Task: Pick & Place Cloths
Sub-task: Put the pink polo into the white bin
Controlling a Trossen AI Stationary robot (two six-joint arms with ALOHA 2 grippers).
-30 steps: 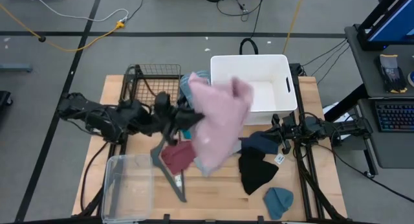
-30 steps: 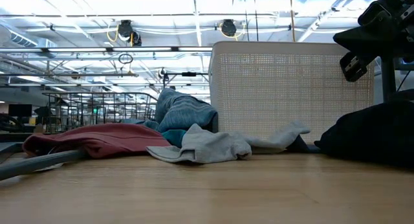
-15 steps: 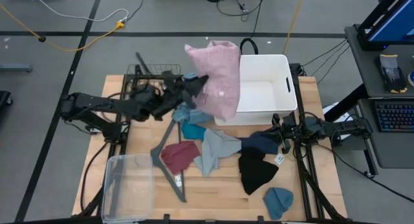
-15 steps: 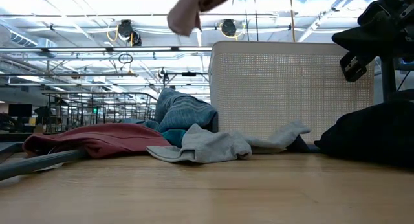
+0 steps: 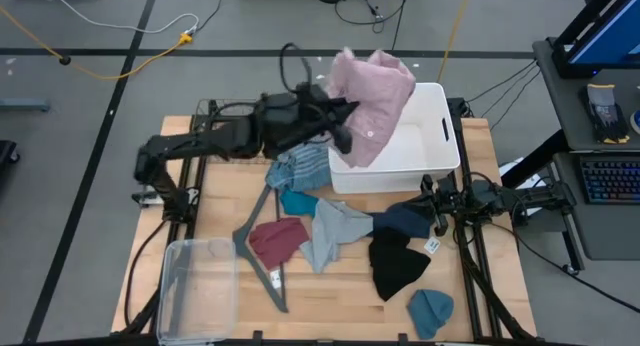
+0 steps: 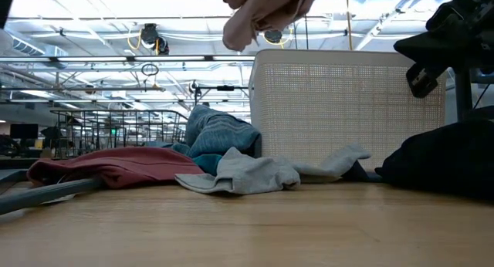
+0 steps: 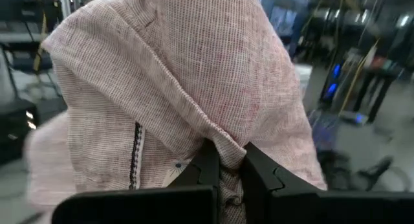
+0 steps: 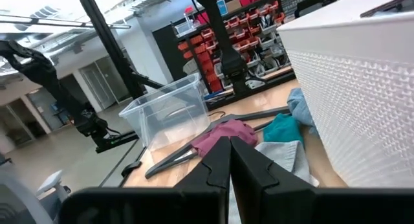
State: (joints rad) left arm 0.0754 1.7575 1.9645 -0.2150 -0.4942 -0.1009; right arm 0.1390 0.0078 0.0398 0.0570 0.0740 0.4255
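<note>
Pink woven cloth fills the left wrist view: the pink button shirt (image 7: 174, 88) is bunched between the two dark fingers (image 7: 208, 164) of the left gripper (image 7: 226, 169), which are pinched tight on a fold of it, so the fabric rises out of the jaws and drapes to both sides of them. From above, the left gripper (image 5: 340, 126) is raised over the near-left edge of the white tub (image 5: 440, 136), and the shirt (image 5: 372, 101) hangs from it across the tub's left wall and open top. At table level the shirt's lower folds (image 6: 266, 11) dangle above the tub's mesh-patterned wall (image 6: 347, 105), clear of it.

On the wooden table (image 5: 340, 296) the other cloths lie loose: a blue-plaid shirt (image 5: 300, 166) just beside the tub's left corner, a teal piece (image 5: 297, 202), a maroon piece (image 5: 277, 240) resting against the grey hanger bar (image 5: 262, 261), a grey-blue piece (image 5: 330, 231), a navy piece (image 5: 405, 219), a black beanie (image 5: 395, 261) and a blue beanie (image 5: 430, 311) near the front edge. A clear plastic bin (image 5: 197, 286) sits at the front left.

The right gripper (image 5: 432, 211) waits at the table's right side beside the navy piece, its fingers (image 8: 220, 162) pressed together on nothing
</note>
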